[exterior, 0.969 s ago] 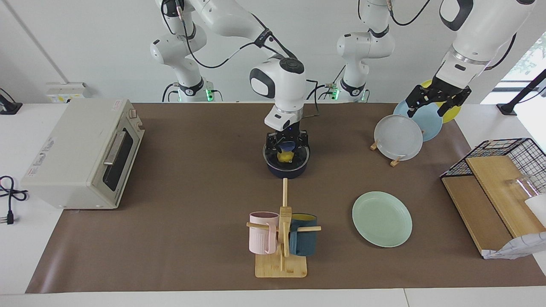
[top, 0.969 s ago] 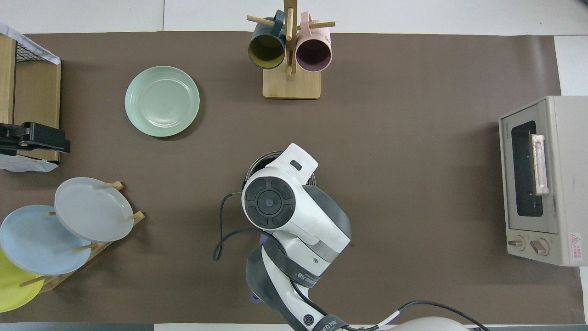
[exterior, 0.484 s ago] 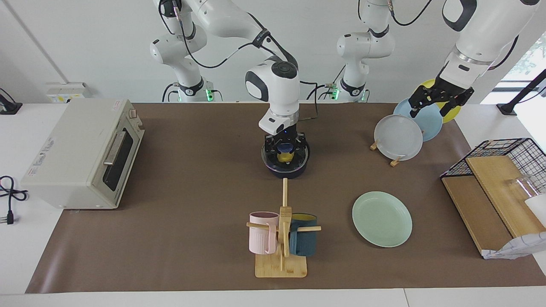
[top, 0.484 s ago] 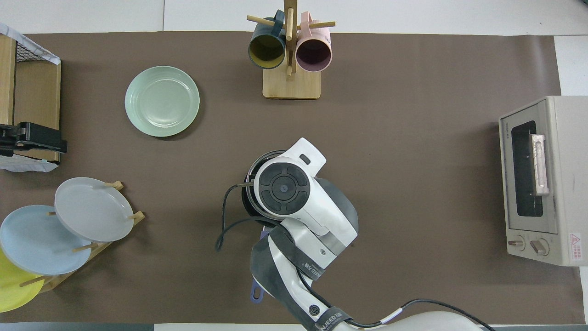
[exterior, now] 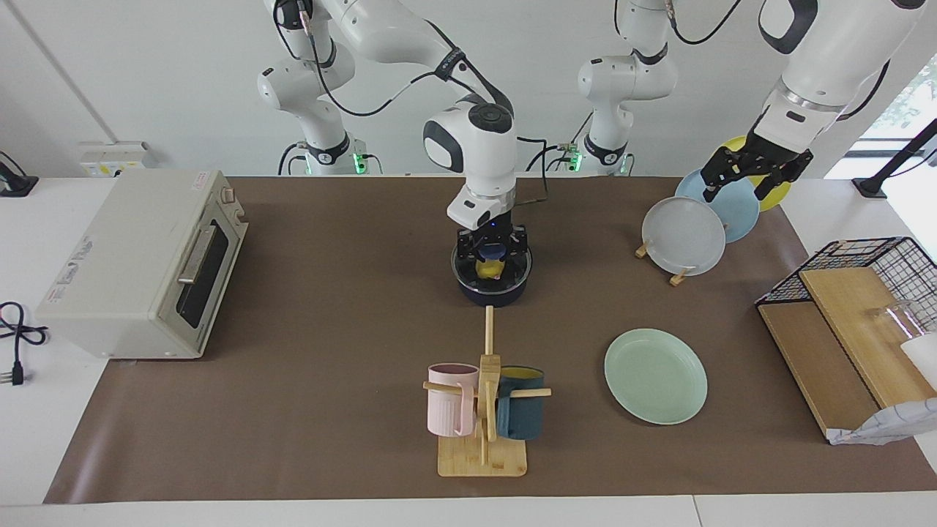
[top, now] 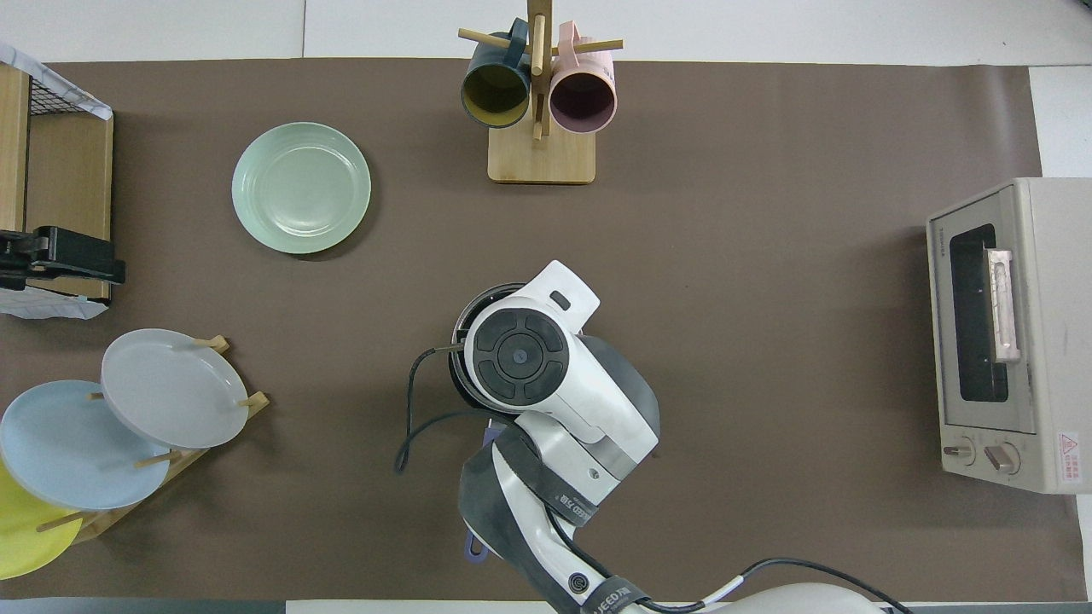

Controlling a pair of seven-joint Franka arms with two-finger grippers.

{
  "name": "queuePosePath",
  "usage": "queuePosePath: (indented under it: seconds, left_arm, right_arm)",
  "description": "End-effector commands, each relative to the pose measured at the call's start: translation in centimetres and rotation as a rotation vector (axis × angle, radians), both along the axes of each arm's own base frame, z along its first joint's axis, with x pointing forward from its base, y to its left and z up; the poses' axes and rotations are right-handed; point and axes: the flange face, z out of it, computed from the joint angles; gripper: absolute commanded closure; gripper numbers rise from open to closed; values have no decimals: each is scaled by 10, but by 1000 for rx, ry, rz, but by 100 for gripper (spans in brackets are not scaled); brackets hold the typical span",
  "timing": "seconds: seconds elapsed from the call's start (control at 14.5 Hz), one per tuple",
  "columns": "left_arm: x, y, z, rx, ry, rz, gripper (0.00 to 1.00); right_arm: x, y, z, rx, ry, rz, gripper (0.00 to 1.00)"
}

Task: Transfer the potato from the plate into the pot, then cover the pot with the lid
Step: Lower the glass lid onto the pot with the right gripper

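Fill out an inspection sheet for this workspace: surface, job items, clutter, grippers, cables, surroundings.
Surface: brown mat over the table.
Job's things: potato inside the pot; lid on the pot, its blue knob in the right gripper; plate bare, toward the left arm's end.
Clutter: mug rack with two mugs; plate rack; toaster oven; wire basket with boards.
Grippers: right gripper shut on the lid's knob; left gripper open, over the plate rack, waiting.
Cables: black cord by the right arm; plug lead beside the oven.
Surroundings: white wall, a window to one side.
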Motion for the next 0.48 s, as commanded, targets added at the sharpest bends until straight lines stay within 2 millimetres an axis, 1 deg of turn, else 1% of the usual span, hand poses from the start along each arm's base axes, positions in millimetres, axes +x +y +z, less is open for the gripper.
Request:
queuePosePath:
  seconds: [0.0, 0.07, 0.14, 0.42]
  left_arm:
    - [-5, 2, 0, 20, 6, 2, 0]
    - [-5, 2, 0, 20, 6, 2, 0]
    - [-5, 2, 0, 20, 6, 2, 0]
    - [-5, 2, 0, 20, 6, 2, 0]
  right_arm:
    - [-9, 10, -14, 20, 25, 9, 94]
    - [-10, 10, -14, 18, 28, 9, 94]
    - [-12, 7, -18, 12, 32, 7, 93]
    - [-13, 7, -19, 11, 34, 8, 93]
